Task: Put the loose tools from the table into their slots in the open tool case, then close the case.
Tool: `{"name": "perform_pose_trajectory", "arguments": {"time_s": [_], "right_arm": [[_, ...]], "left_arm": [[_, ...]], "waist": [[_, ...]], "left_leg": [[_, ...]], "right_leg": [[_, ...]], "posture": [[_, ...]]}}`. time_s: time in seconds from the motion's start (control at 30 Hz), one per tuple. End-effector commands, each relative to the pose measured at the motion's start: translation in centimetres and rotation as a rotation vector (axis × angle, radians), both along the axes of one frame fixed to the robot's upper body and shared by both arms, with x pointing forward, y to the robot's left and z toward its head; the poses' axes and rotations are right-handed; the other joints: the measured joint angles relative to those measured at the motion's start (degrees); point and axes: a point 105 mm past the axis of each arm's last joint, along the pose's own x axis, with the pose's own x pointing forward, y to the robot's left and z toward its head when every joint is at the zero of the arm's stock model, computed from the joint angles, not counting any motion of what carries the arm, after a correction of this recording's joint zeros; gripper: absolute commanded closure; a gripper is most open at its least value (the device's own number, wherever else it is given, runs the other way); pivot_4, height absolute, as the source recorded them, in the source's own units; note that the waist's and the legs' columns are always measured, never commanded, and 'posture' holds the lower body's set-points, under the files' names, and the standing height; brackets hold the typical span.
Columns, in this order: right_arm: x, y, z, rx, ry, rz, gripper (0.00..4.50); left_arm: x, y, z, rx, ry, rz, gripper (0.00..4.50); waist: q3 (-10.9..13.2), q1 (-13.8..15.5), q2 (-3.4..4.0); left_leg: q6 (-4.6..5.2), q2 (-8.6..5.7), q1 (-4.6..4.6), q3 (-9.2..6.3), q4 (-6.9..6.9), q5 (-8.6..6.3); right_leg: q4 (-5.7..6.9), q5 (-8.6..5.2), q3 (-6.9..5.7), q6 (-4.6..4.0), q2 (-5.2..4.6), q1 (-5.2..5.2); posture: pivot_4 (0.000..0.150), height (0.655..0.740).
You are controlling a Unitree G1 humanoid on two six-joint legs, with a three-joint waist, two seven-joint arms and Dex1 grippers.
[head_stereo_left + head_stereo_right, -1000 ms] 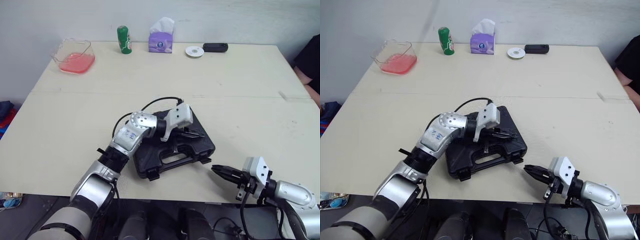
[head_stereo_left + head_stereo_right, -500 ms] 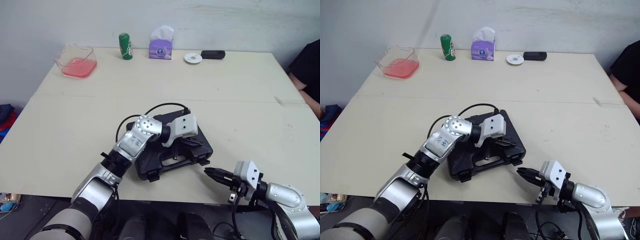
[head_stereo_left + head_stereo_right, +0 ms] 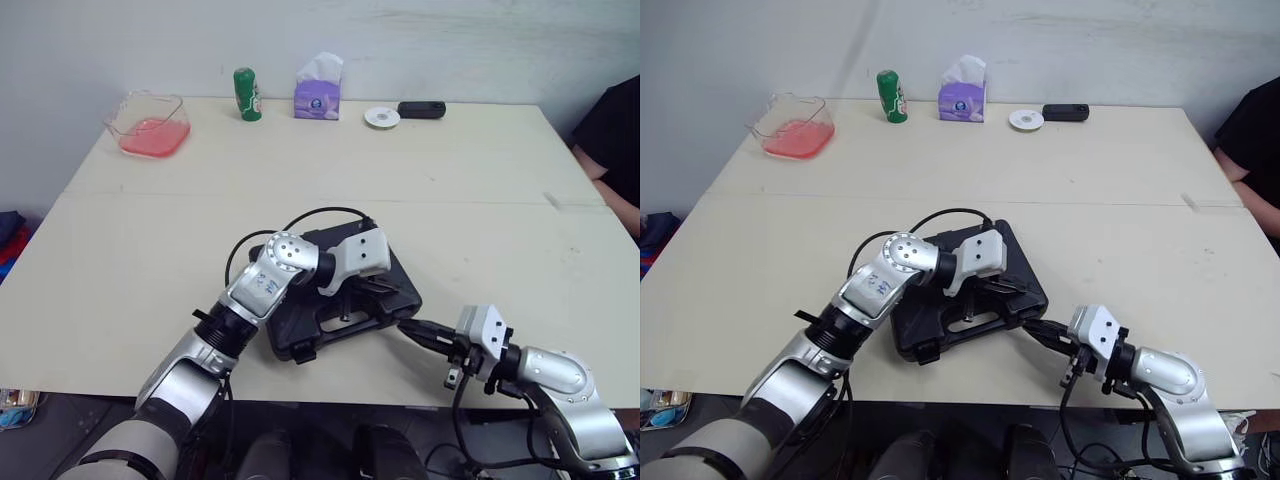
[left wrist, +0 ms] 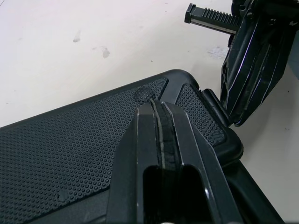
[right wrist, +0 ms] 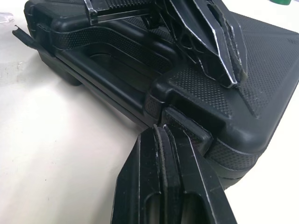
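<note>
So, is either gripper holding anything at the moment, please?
Nothing held: left gripper, shut, rests on the tool case lid; right gripper, shut, at its latch.

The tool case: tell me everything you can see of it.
The case is black, plastic by its look, with a pebbled lid, a recessed handle on its front edge and latches at the front corners. It is closed and lies flat, askew, near the table's front edge. The shut left gripper rests on the lid; the shut right gripper's tips meet the right latch.
</note>
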Motion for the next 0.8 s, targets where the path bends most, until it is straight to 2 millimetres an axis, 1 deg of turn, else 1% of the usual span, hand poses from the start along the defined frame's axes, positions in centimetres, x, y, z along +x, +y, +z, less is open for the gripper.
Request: {"name": "perform_pose_trajectory", "arguments": {"time_s": [0.03,0.27,0.43,0.53,0.63,0.7,0.8], "right_arm": [[0.8,0.1,1.2,0.015,-0.052,-0.011,4.5],[2.0,0.1,1.5,0.01,-0.056,-0.007,4.5],[2.4,0.2,1.3,0.013,-0.037,-0.005,4.5],[2.4,0.3,1.3,0.012,-0.029,0.003,4.5],[2.4,0.2,1.5,0.002,-0.032,0.011,4.5],[2.1,0.2,1.9,-0.007,-0.035,0.019,4.5],[1.4,0.4,2.1,-0.015,-0.026,0.046,4.5]], "left_arm": [[0.0,2.9,-6.1,0.199,0.156,0.102,4.46],[-0.3,3.3,-6.7,0.239,0.174,0.099,4.46],[-0.4,3.4,-6.8,0.239,0.181,0.11,4.46],[-0.1,3.4,-6.5,0.217,0.172,0.129,4.46],[0.4,3.2,-5.5,0.158,0.138,0.147,4.46],[0.8,2.5,-3.0,0.037,0.098,0.131,4.46],[1.1,2.3,-0.1,-0.088,0.043,0.108,4.46]], "waist": [[0.0,-0.19,0.0],[-0.01,-1.16,-0.01],[-0.04,-1.18,-0.02],[-0.04,-1.18,-0.01],[-0.04,-1.17,0.0],[-0.02,-1.17,0.04],[0.06,-1.06,0.09]], "left_leg": [[0.0,0.0,0.04,0.0,0.0,0.0],[-0.07,0.19,0.75,0.0,-0.24,-0.18],[-0.12,0.26,0.77,-0.01,-0.24,-0.23],[-0.12,0.27,0.75,-0.02,-0.24,-0.23],[-0.13,0.29,0.74,-0.04,-0.25,-0.23],[-0.13,0.29,0.71,-0.04,-0.25,-0.24],[-0.14,0.29,0.44,-0.04,-0.27,-0.23]], "right_leg": [[0.0,0.0,0.01,-0.01,0.0,0.02],[-0.14,-0.08,-0.03,-0.15,-0.02,0.68],[-0.16,-0.09,-0.03,-0.2,-0.02,0.69],[-0.19,-0.08,-0.03,-0.22,-0.02,0.68],[-0.21,-0.08,-0.04,-0.24,-0.03,0.68],[-0.23,-0.07,-0.04,-0.25,-0.03,0.64],[-0.22,-0.06,-0.04,-0.27,-0.04,0.33]], "posture": [[0.15,0.74],[0.15,0.74],[0.15,0.74],[0.15,0.74],[0.15,0.74],[0.15,0.74],[0.15,0.74]]}}
